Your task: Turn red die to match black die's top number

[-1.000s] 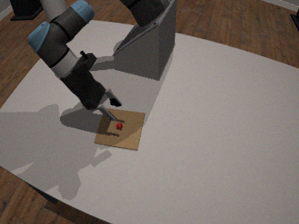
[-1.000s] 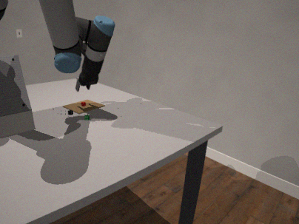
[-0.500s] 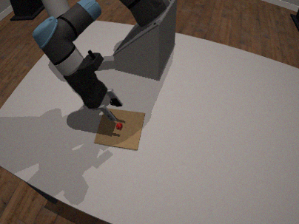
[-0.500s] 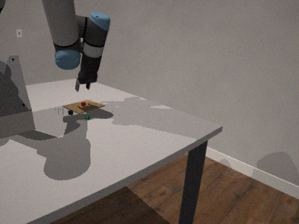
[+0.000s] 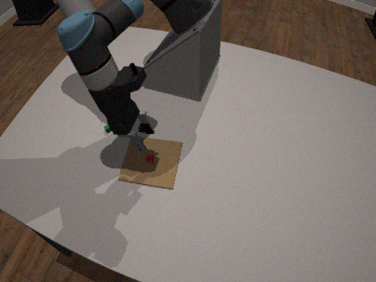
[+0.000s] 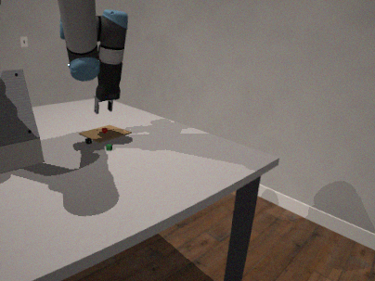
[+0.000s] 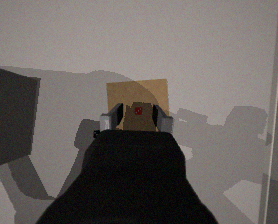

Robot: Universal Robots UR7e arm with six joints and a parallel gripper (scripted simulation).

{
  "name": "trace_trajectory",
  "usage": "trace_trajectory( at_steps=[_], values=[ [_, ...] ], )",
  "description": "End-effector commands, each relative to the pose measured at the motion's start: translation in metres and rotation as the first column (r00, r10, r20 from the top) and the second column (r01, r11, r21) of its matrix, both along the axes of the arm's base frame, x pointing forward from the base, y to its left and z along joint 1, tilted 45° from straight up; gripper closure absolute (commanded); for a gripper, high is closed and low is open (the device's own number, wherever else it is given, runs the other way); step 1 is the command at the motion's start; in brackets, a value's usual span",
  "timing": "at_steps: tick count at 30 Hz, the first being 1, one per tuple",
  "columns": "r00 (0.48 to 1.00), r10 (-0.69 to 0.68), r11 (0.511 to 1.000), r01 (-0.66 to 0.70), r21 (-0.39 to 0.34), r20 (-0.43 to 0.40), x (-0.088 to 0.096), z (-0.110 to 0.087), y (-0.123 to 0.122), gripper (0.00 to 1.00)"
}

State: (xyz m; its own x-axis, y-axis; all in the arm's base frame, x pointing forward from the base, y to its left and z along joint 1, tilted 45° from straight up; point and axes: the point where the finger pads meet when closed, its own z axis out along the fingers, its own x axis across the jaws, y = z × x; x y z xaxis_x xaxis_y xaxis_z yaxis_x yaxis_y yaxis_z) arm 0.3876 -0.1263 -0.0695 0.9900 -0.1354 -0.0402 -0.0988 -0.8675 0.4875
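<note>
Sitting on the mat (image 5: pixel 169 176) (image 6: pixel 88 134) (image 7: pixel 157 89) toward its centre, the die (image 5: pixel 150 158) (image 6: pixel 104 130) (image 7: pixel 138 111) looks light and hard, probably best pinched by opposite side faces, while at twelve o'clock in the wrist view, past the palm, the gripper (image 5: pixel 145 139) (image 6: pixel 103 107) (image 7: pixel 137 110) hangs above, spread wide, pinching nothing.
</note>
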Motion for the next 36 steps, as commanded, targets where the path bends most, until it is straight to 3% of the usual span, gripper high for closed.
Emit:
trace_trajectory(
  at_steps=[1, 7, 19, 25, 26, 36],
  values=[
    [1.000, 0.000, 1.000, 0.000, -0.017, -0.001, 0.0004, -0.0001, 0.0008, 0.07],
    [1.000, -0.001, 0.998, 0.001, -0.055, -0.011, -0.0002, -0.0013, 0.0008, 0.07],
    [0.999, 0.005, 0.964, -0.015, -0.265, -0.037, 0.0007, -0.0016, 0.0028, 0.07],
    [0.999, 0.005, 0.963, -0.015, -0.268, -0.037, 0.0010, -0.0031, 0.0049, 0.07],
    [0.999, 0.005, 0.963, -0.015, -0.268, -0.037, 0.0010, -0.0031, 0.0049, 0.00],
    [0.999, 0.005, 0.963, -0.015, -0.268, -0.037, 0.0010, -0.0031, 0.0049, 0.00]
  ],
)
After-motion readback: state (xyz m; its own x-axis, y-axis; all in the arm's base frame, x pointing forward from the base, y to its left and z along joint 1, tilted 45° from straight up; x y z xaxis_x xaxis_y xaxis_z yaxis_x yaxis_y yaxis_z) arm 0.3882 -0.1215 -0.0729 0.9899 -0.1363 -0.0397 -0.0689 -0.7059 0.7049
